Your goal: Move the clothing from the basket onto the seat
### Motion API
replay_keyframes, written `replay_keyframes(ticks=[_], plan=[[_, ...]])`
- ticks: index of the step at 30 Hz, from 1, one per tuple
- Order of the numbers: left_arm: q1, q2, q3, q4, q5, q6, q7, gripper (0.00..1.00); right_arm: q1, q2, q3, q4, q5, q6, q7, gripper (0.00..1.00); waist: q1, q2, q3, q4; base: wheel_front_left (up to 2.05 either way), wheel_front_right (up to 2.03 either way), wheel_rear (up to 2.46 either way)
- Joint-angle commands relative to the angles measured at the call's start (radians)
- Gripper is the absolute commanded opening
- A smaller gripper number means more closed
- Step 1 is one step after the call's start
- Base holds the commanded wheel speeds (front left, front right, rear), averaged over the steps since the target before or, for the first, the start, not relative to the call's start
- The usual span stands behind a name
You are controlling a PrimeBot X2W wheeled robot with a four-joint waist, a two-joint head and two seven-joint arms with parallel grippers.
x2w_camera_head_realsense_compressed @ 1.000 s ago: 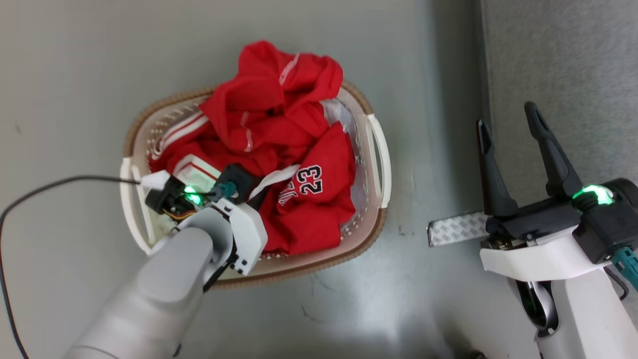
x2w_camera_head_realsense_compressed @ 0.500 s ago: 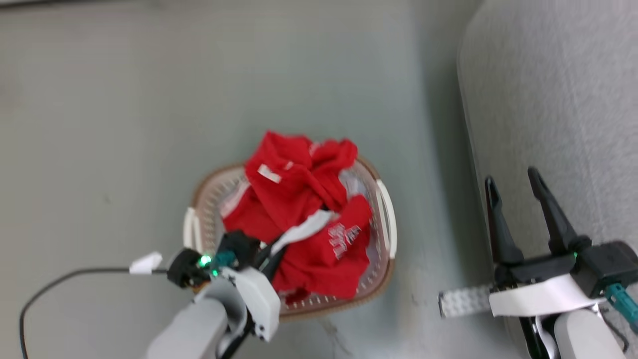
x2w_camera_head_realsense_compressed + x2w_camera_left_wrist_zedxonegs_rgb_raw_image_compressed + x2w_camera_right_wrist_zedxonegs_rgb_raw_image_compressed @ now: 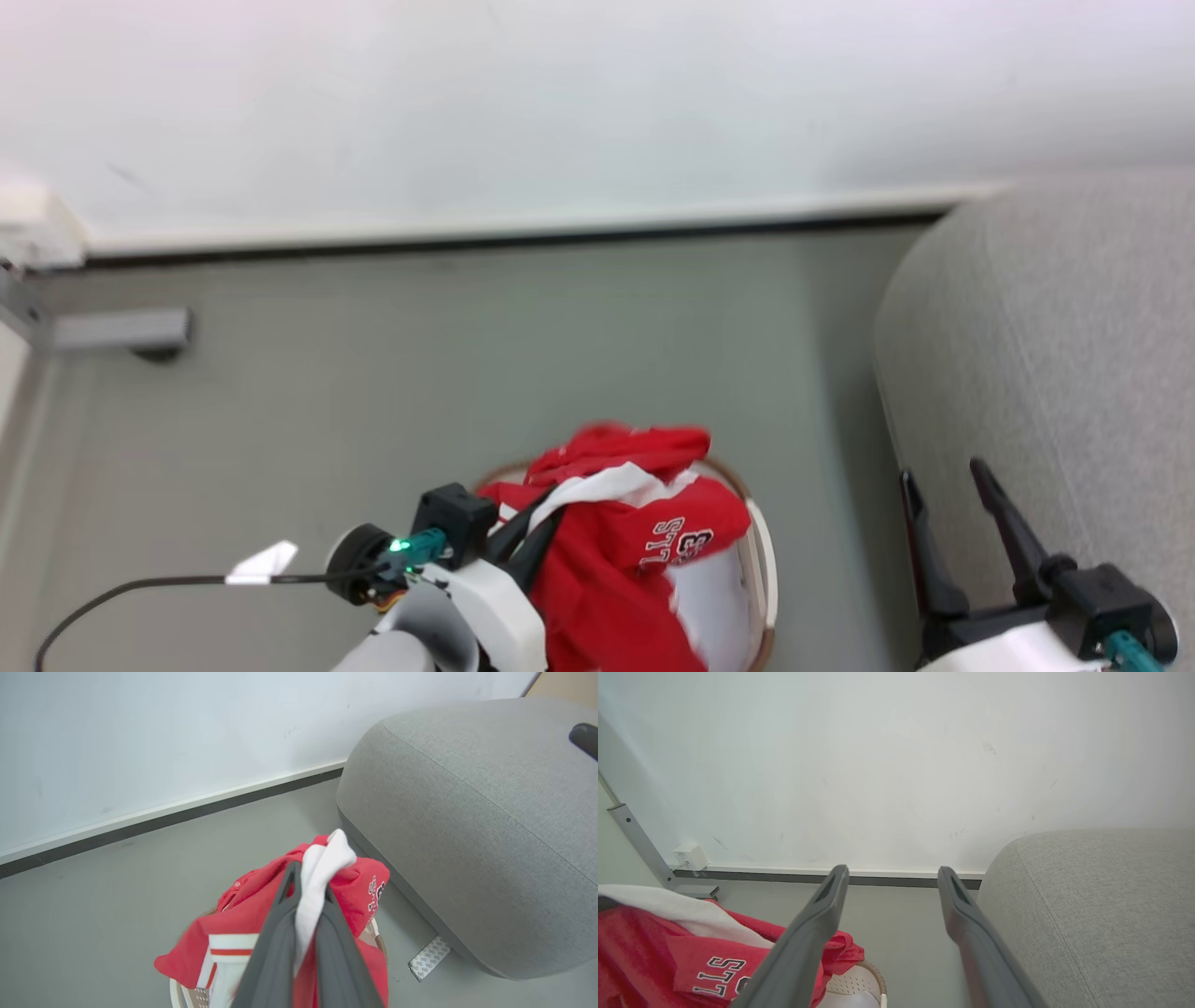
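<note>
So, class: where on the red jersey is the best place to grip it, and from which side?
Probably the white band, from above: it bunches into a raised ridge atop the jersey, clear of the basket. The left pincer is shut on it.

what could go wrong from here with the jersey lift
The left claw pinches only a narrow white fold of the jersey, so it may slip free. The rest hangs into the basket and might drag or tip it. Swinging toward the sofa, the cloth could snag on the open right claw.
</note>
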Motion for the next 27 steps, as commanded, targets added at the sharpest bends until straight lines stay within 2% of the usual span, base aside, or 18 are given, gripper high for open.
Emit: replay_keyframes(ticks=[1, 7, 15, 27], plan=[[0.023, 0.024, 0.012, -0.048, -0.008, 0.022, 0.016, 0.0, 0.031, -0.002, 0.002, 0.007, 0.003, -0.002, 0.0, 1.0, 0.0004, -0.0001, -0.105, 0.03, 0.0, 0.0, 0.0], [0.06, 0.06, 0.038, -0.152, -0.03, 0.072, 0.055, 0.0, 0.089, -0.002, -0.002, 0.02, 0.0, -0.002, 0.0, 1.0, 0.0004, -0.0001, -0.194, 0.024, 0.0, 0.0, 0.0], [0.078, 0.095, 0.06, -0.247, -0.037, 0.116, 0.085, 0.0, 0.143, -0.002, -0.005, 0.017, 0.004, -0.002, 0.0, 1.0, 0.0004, -0.0001, -0.251, 0.013, 0.0, 0.0, 0.0], [0.073, 0.131, 0.071, -0.312, -0.038, 0.141, 0.118, 0.0, 0.168, -0.002, 0.002, 0.006, 0.009, -0.002, 0.0, 1.0, 0.0004, -0.0001, -0.289, -0.005, 0.0, 0.0, 0.0]])
